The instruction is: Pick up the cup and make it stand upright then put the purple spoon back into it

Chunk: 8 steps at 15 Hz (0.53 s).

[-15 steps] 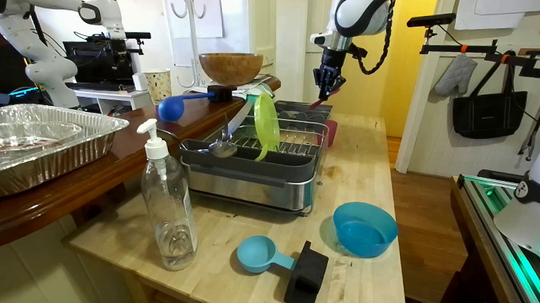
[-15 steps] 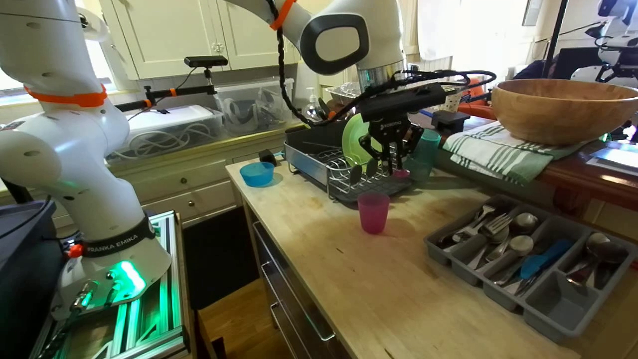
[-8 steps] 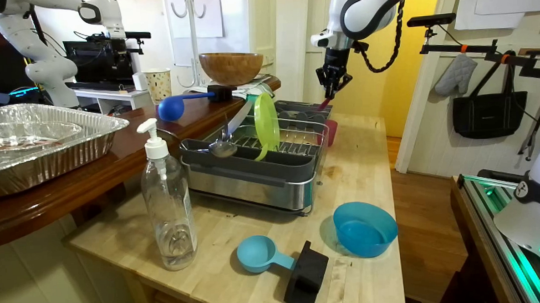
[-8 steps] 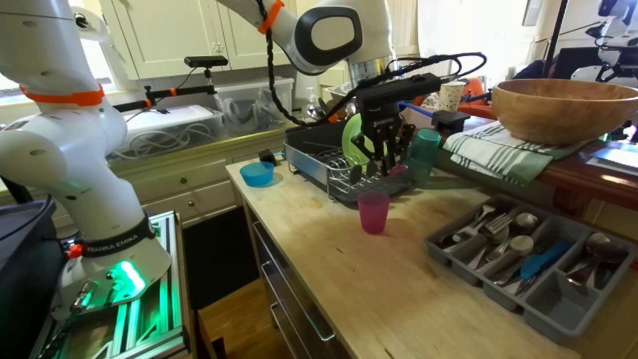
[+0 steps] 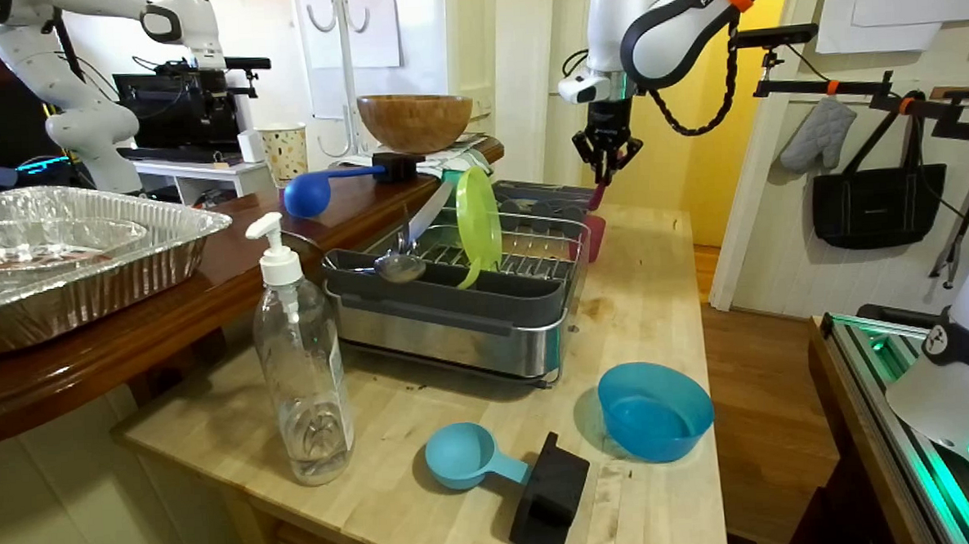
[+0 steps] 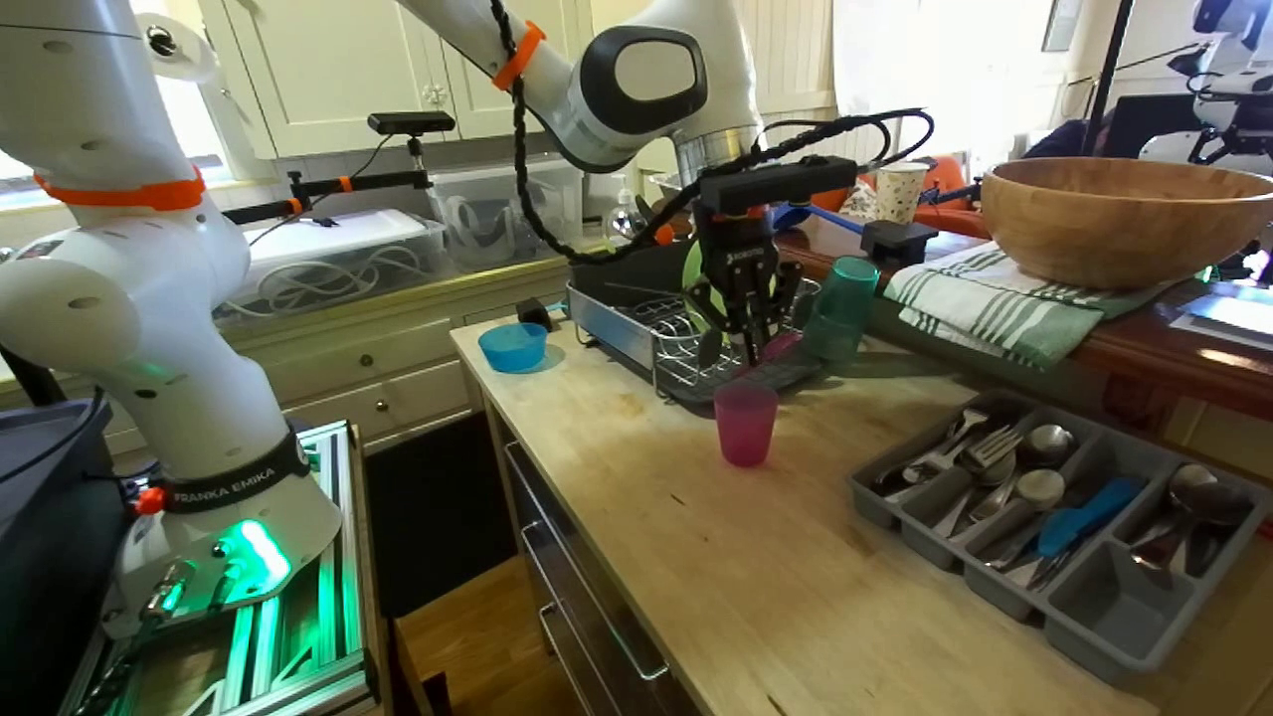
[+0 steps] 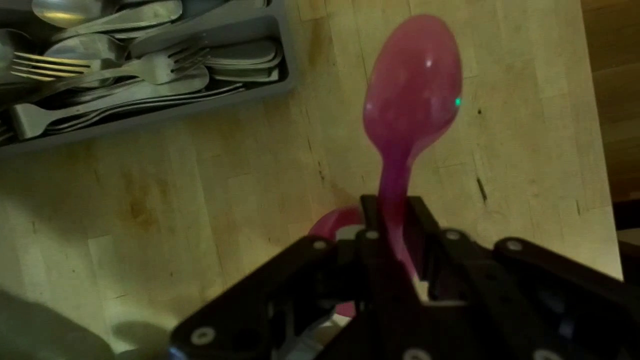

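The cup (image 6: 746, 428) stands upright, dish rack (image 6: 611, 324) beside it. Near the cup, above rim height, our gripper (image 7: 393, 206) pinches the purple spoon (image 7: 415, 80) — we judge the last step in hand; next, we should align over the cup, lower, release.

In an exterior view: background (image 6: 925, 89), white glare; robot base (image 6: 239, 517), green glow. Wrist view: dim; purple spoon (image 7: 412, 80), small glints; gripper (image 7: 393, 202), dark, softly blurred.
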Motion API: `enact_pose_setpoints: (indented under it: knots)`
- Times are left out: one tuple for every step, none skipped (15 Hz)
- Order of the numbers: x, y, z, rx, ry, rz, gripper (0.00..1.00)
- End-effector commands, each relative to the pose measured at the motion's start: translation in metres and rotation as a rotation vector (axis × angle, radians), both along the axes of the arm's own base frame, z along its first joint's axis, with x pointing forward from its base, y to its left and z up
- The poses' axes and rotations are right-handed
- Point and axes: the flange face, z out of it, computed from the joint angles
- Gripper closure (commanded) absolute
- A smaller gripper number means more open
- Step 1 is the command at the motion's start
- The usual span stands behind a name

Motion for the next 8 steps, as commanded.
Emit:
enact_pose_setpoints:
  knots:
    - [-0.01,0.01,-0.003,-0.06,0.051,0.055,0.96]
    - [-0.009,0.013,-0.005,-0.072,0.056,0.067,0.96]
    - [-0.009,0.015,-0.007,-0.084,0.057,0.082,0.96]
    - [-0.008,0.018,-0.009,-0.093,0.064,0.095,0.96]
    - [-0.007,0.021,-0.01,-0.103,0.063,0.11,0.96]
    - [-0.007,0.023,-0.011,-0.11,0.068,0.121,0.96]
    - [-0.006,0.026,-0.012,-0.119,0.07,0.134,0.96]
    - [-0.006,0.027,-0.013,-0.128,0.071,0.145,0.96]
